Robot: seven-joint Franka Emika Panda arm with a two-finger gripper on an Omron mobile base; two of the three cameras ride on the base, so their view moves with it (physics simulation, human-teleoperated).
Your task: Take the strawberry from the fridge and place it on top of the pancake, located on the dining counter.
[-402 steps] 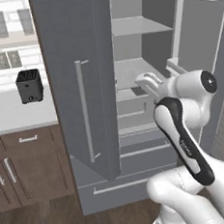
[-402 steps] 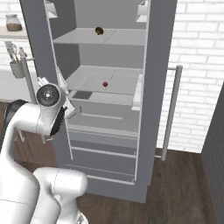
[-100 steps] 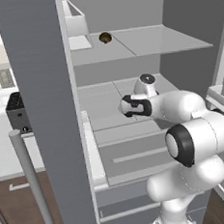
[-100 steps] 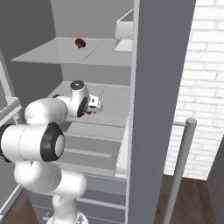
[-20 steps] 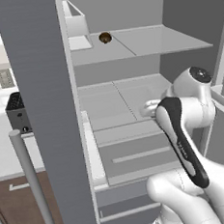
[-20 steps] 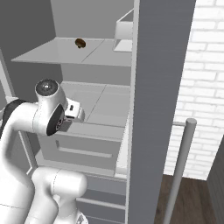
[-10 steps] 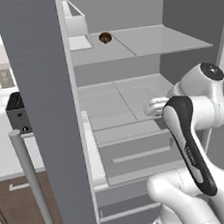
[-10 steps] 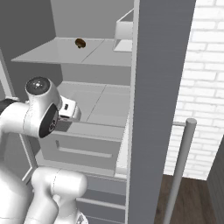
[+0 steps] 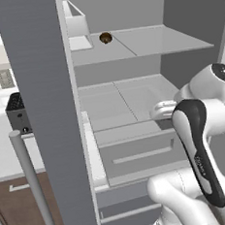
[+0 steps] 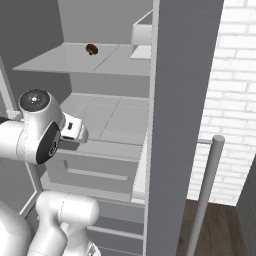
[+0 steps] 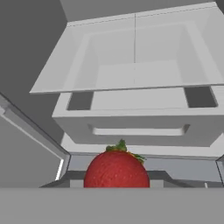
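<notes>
One strawberry (image 11: 117,168) sits at the very bottom of the hand view, red with a small green cap, large and close to the lens right where the claw's tips would rise. The tips themselves are hidden behind the berry and the lower edge, so I cannot see pads pressing on it — whether the claw is clamped on the berry or merely near it cannot be told from these pictures.

Beyond the berry the hand view looks at the fridge (image 11: 131,65): a pale shelf and a drawer front with a long recessed handle.

From the left base view, the white arm bends in front of the open fridge (image 9: 133,102), its wrist held out before the drawer level. The gripper (image 10: 80,131) shows in the right base view as a small white block with a dark patch, just in front of the lower shelf; the berry is too small to make out there.

On the upper shelf lies a small brown round item (image 9: 105,37), well apart from the hand.
</notes>
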